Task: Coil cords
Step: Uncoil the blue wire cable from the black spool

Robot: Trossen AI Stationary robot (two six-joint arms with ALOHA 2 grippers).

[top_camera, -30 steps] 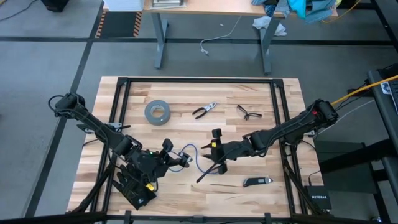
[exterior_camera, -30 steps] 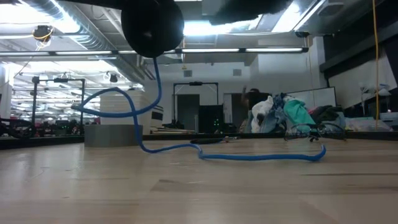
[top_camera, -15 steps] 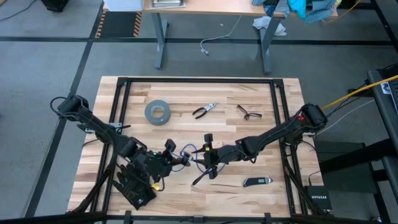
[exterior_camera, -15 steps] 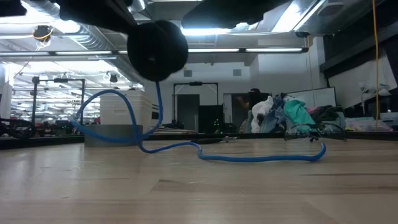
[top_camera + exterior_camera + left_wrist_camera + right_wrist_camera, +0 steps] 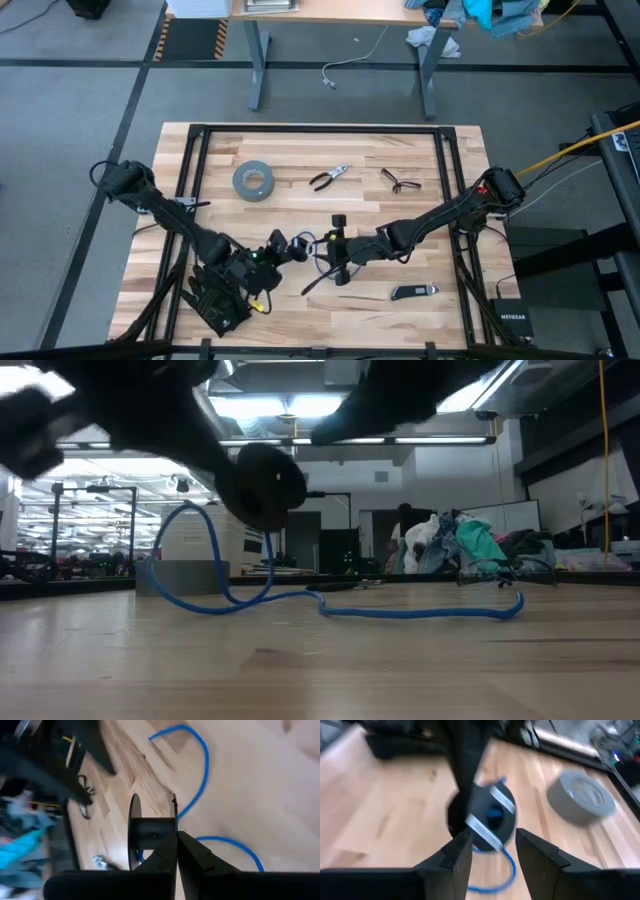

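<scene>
A: Where was the left gripper point(image 5: 287, 247)?
B: Mid-table, nearer the front edge. Fingers point(image 5: 167, 852) pressed together on a black spool point(image 5: 152, 832), pinching its flange.

A: And the cords point(image 5: 330, 603)?
B: Blue cable, not coiled. Ran from the spool in a loop, then lay loose along the table point(image 5: 400, 155) surface toward the right side, per low view. From above, a blue loop sat between the two grippers, approx centre of the table.

A: R gripper point(image 5: 336, 250)?
B: Just beside the spool on its right, facing it. Fingers point(image 5: 457, 855) spread apart, nothing between them. Wrist view showed the spool just ahead of the tips.

A: Other stuff on the table?
B: Grey tape roll point(image 5: 253, 181) toward the back-left, well apart from the spool. Pliers point(image 5: 328, 178) and glasses point(image 5: 400, 181) along the back half. Small dark tool point(image 5: 413, 292) near the front edge, right of centre.
</scene>
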